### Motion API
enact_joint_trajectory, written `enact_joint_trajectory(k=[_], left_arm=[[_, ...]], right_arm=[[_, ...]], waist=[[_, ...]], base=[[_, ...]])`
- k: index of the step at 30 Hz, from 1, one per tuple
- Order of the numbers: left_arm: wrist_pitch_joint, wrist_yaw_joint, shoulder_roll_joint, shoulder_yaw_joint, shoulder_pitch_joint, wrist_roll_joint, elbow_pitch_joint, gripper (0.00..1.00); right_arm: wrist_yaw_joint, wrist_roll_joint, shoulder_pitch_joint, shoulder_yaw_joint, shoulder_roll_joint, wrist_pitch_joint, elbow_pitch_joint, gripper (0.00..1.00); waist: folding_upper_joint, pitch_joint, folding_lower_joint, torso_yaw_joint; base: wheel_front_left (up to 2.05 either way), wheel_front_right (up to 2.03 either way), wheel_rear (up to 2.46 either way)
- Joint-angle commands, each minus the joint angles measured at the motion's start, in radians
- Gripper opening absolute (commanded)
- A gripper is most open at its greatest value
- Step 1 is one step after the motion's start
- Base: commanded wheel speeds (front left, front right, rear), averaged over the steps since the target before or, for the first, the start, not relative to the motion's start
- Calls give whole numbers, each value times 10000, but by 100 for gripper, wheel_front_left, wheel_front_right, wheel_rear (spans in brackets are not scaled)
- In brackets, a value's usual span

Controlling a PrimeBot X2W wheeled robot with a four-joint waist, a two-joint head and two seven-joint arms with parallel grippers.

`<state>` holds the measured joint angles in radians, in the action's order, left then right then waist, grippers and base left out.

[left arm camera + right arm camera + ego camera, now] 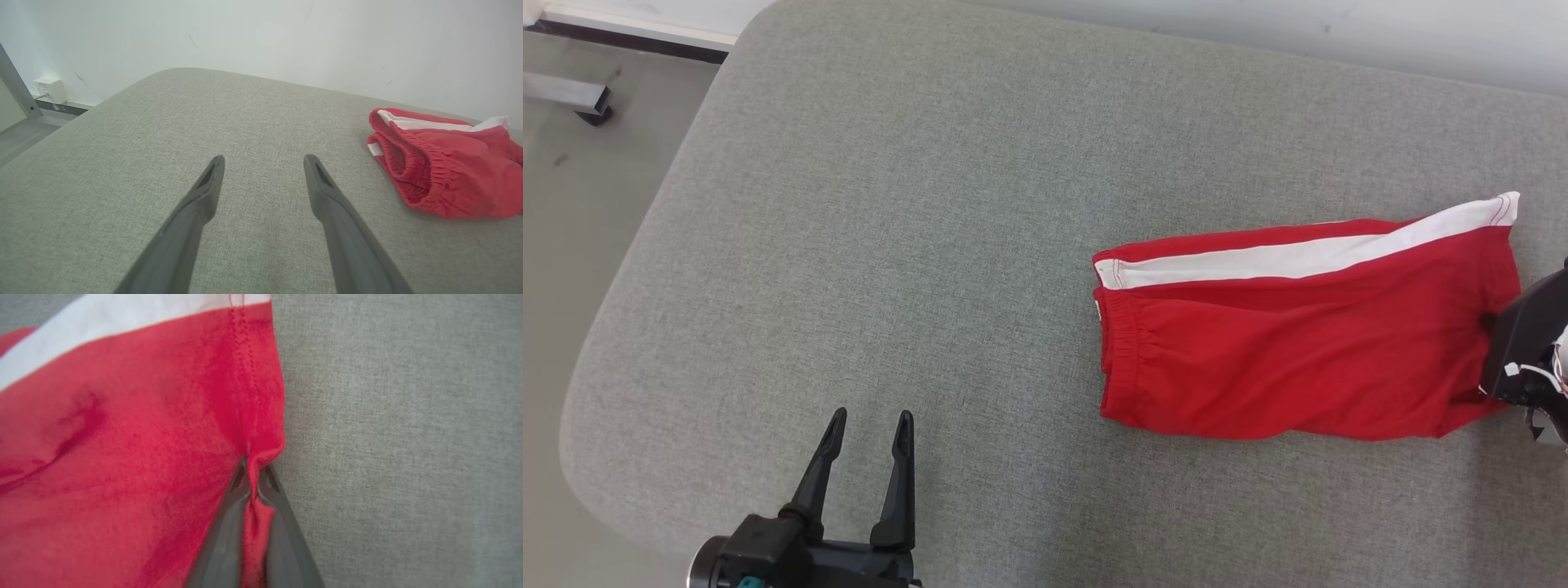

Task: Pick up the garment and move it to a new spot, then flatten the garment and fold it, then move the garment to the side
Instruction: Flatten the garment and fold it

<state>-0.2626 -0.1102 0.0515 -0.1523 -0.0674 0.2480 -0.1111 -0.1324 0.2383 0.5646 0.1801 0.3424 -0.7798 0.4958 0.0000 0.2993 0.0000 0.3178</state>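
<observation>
1. Your grey cushion [890,245] carries the folded-looking red garment [1298,351] at its right side.
2. Your right gripper [253,473] is pinched on the garment's hem, likely to drag it aside.
3. Your left gripper [871,416] hovers spread, well apart.

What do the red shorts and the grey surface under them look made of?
Red shorts: thin matte knit, likely polyester or a cotton blend; soft creases, gathered elastic waistband, hem puckers in the right hand. Grey surface: woven upholstery-like fabric, probably over padding, matte; visible heathered weave, rounded edge.
</observation>
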Motion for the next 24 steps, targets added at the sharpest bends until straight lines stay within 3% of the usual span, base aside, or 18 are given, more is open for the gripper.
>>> enact_joint_trajectory(k=[1,11,24], left_arm=[[-23,-1,-18,-6,-28,79,-41,100],[-24,15,-19,1,28,87,-212,100],[-22,-8,-16,146,404,82,-255,100]], right_arm=[[37,-189,-507,71,-163,-35,375,0],[38,-621,-376,655,-365,963,187,0],[34,-567,-1626,1441,-153,1674,-1442,0]], waist=[[0,-13,0,-10],[0,-295,0,-146],[0,-1018,0,-1053]], base=[[0,0,0],[0,0,0],[0,0,0]])
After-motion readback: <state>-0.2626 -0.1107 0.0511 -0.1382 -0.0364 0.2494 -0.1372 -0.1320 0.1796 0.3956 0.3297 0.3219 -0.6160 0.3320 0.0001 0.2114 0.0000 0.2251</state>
